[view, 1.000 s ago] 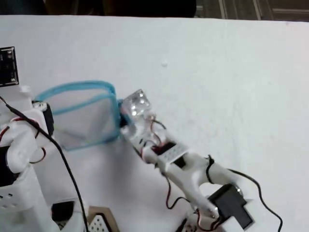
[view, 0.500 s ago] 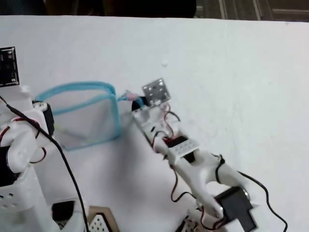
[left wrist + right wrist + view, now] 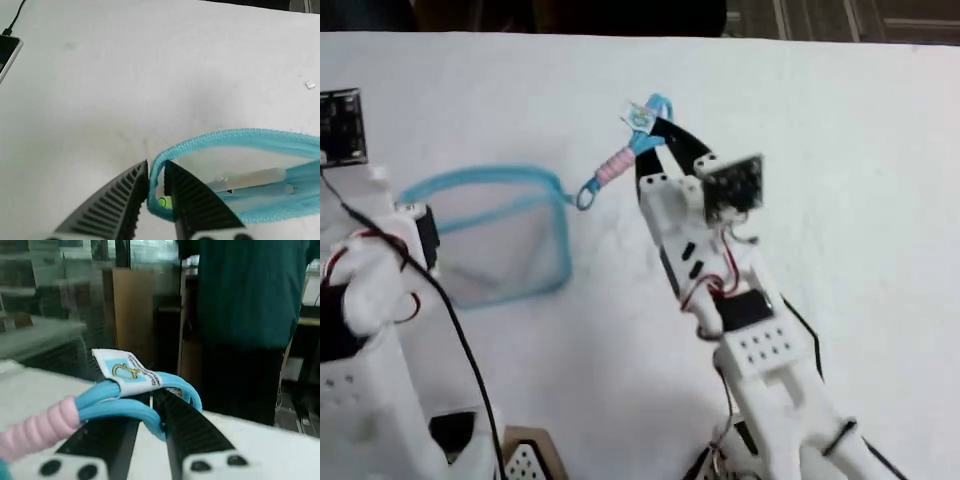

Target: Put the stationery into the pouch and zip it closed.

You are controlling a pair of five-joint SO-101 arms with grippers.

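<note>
The mesh pouch [image 3: 490,240] with blue trim lies flat at the table's left; its blue edge [image 3: 235,140] runs through the left wrist view. My left gripper [image 3: 156,169] is shut on the pouch's end corner. Through the mesh I see a white pen-like item [image 3: 250,179] and a green spot [image 3: 162,202]. The zipper pull strap [image 3: 615,165], a blue loop with a pink beaded part [image 3: 35,432] and a white tag [image 3: 125,372], stretches from the pouch's right corner up and right. My right gripper [image 3: 653,130] is shut on that loop [image 3: 150,407], raised above the table.
A dark phone [image 3: 340,125] lies at the left edge of the left wrist view. A small white scrap [image 3: 310,85] lies past the pouch. A cardboard piece [image 3: 525,455] sits at the front edge. White table [image 3: 840,150] extends right.
My right gripper has moved from the pouch's right corner up and to the right, drawing the pull strap out taut. The left gripper has kept its hold.
</note>
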